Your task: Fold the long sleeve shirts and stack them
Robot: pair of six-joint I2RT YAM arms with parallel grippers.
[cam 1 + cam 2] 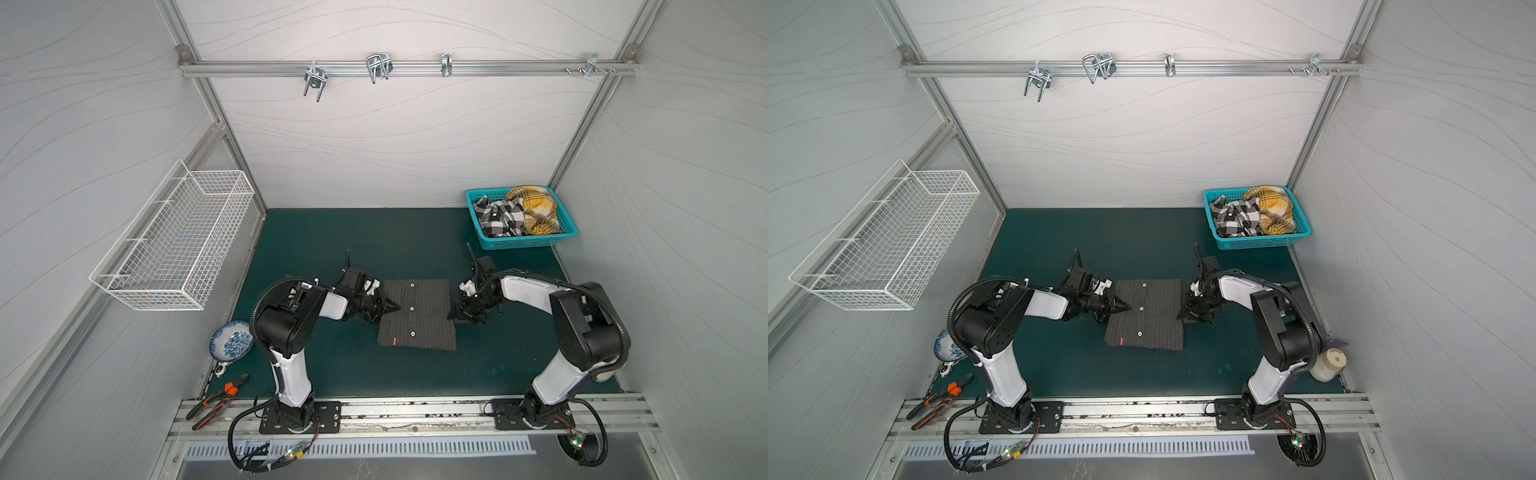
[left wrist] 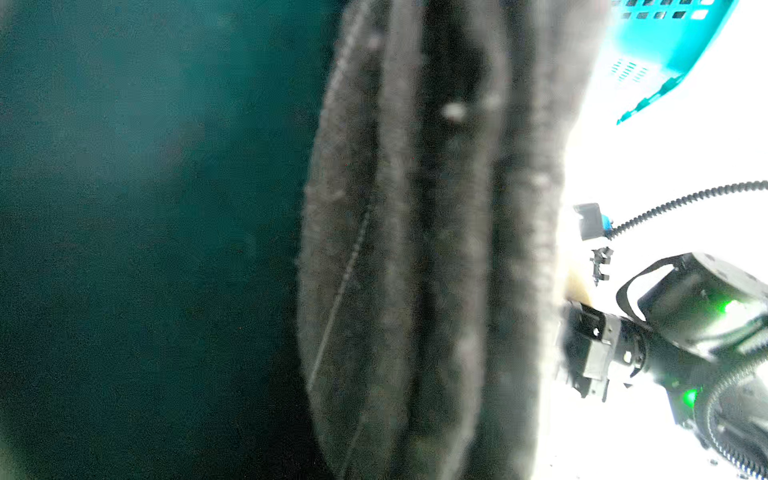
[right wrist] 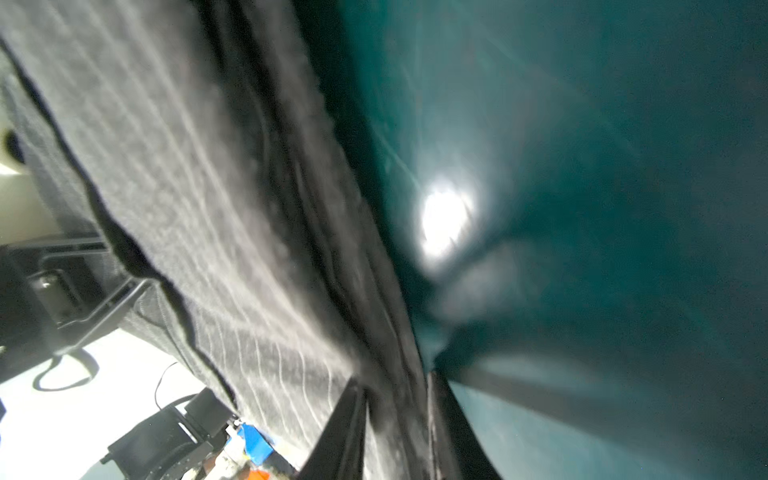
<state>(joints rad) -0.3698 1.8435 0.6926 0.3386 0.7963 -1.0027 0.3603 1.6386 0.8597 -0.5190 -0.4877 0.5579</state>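
A dark charcoal pinstriped shirt (image 1: 417,316) (image 1: 1146,316) lies folded into a rectangle on the green mat, pale buttons facing up. My left gripper (image 1: 397,308) (image 1: 1127,308) sits at its left edge with the fingers drawn to a point on the cloth. The left wrist view shows blurred shirt folds (image 2: 415,249). My right gripper (image 1: 452,316) (image 3: 397,415) is at the shirt's right edge. Its fingers (image 3: 345,428) stand a little apart with the folded edge (image 3: 187,187) between them. A black-and-white plaid shirt (image 1: 496,220) and a yellow plaid shirt (image 1: 536,208) lie crumpled in the teal basket (image 1: 519,243).
The teal basket stands at the mat's back right corner. A white wire basket (image 1: 174,241) hangs on the left wall. A blue-and-white bowl (image 1: 230,340) and orange-handled pliers (image 1: 220,399) lie at the front left. A white jar (image 1: 1329,365) stands behind the right arm.
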